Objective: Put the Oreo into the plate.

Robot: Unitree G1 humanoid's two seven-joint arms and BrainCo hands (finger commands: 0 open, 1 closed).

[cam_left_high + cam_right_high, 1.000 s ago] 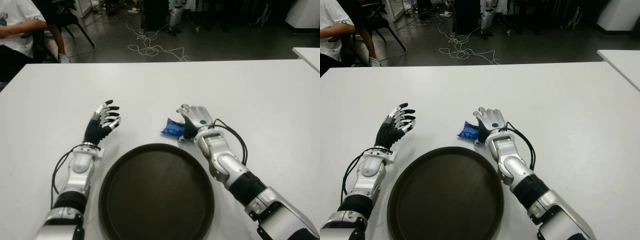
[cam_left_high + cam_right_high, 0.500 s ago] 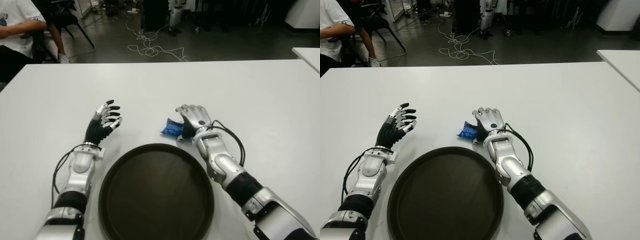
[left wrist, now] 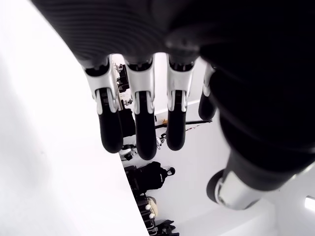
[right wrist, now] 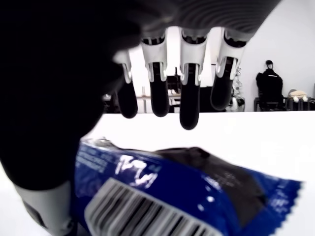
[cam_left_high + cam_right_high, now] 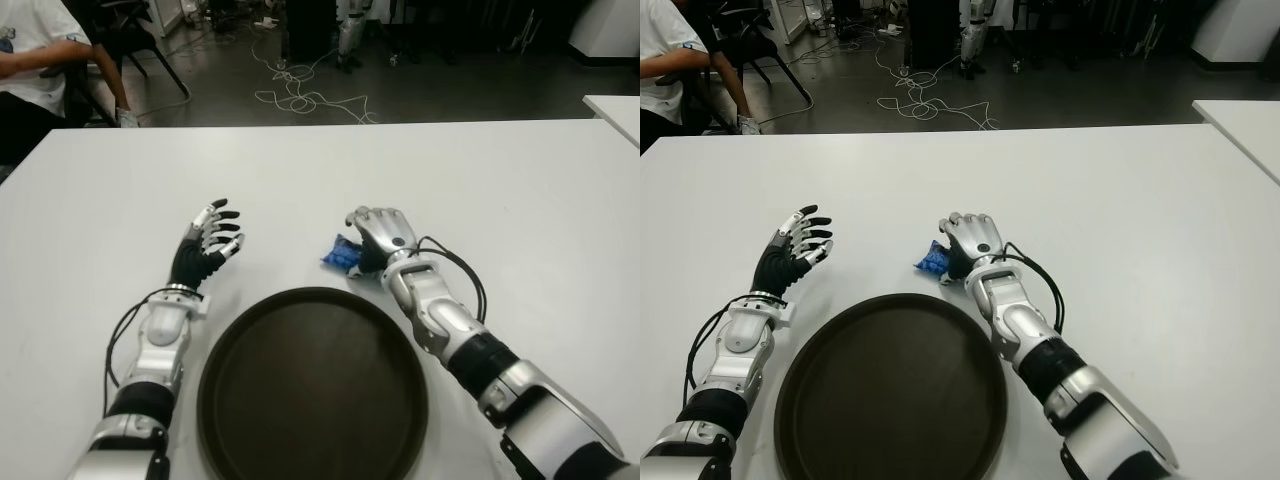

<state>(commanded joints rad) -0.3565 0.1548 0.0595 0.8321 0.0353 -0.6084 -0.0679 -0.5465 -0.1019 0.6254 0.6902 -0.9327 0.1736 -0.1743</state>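
The Oreo (image 5: 338,255) is a small blue packet lying on the white table (image 5: 520,190), just beyond the far rim of the dark round plate (image 5: 312,390). My right hand (image 5: 374,238) covers the packet's right end. In the right wrist view its fingers (image 4: 189,105) curve above the Oreo (image 4: 187,191) with a gap between them, and the thumb stands beside the packet. Nothing is clamped. My left hand (image 5: 207,243) shows to the left of the plate, its fingers (image 3: 142,128) spread and holding nothing.
A person in a white shirt (image 5: 35,55) sits beyond the table's far left corner. Cables (image 5: 300,95) lie on the floor behind the table. Another white table's corner (image 5: 615,105) shows at the right.
My right hand has slid a little to the left and away from me, further over the Oreo packet. The left hand and the plate have not moved.
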